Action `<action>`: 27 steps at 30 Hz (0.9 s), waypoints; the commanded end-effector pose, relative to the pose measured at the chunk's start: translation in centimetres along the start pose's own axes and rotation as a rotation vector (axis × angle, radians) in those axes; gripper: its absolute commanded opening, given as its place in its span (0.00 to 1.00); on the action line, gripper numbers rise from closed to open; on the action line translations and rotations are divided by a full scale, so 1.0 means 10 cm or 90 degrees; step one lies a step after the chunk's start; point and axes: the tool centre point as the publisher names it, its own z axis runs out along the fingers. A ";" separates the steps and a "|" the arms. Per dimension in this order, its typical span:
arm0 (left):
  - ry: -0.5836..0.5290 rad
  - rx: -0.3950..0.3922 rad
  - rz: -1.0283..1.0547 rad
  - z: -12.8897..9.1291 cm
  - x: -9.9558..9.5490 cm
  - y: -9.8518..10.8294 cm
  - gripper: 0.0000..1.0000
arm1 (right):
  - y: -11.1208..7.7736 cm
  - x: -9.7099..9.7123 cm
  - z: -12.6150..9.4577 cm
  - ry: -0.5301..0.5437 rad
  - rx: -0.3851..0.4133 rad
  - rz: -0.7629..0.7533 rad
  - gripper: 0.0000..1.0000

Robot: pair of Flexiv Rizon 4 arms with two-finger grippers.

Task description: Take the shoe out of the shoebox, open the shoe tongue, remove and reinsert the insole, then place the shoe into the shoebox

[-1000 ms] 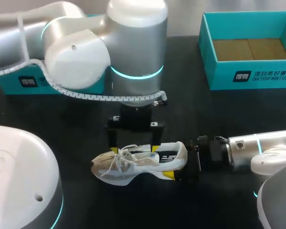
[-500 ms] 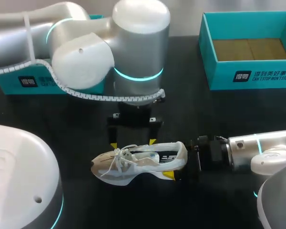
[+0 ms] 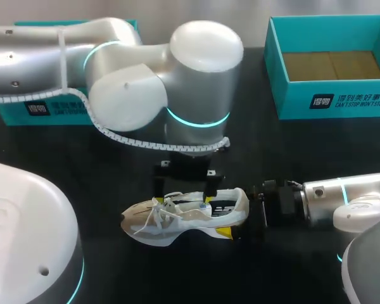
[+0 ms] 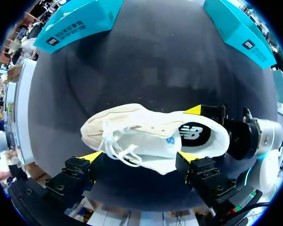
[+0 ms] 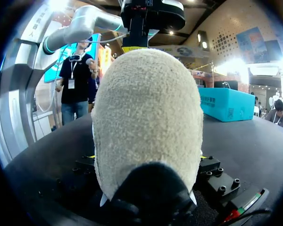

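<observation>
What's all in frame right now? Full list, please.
shoe: 1, white and beige, on its sole at mid-table, toe toward my left side
open shoebox: 1, teal with a brown floor, far right corner, nothing in it
second box: 1, teal, far left, partly hidden behind my left arm
table: 1, black, under everything
left pincer: 1, black with yellow tips, open, above the shoe's laces with one finger on either side of it
right pincer: 1, black with yellow tips, shut on the shoe's heel, low over the table
</observation>
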 end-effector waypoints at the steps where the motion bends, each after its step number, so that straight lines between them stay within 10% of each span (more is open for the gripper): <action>1: -0.138 0.033 -0.189 0.05 0.45 0.05 1.00 | 0.01 0.00 0.00 -0.001 0.002 0.001 0.00; 27: -0.236 0.013 -0.246 0.43 0.61 -0.08 1.00 | 0.01 0.00 0.00 -0.001 0.002 0.001 0.00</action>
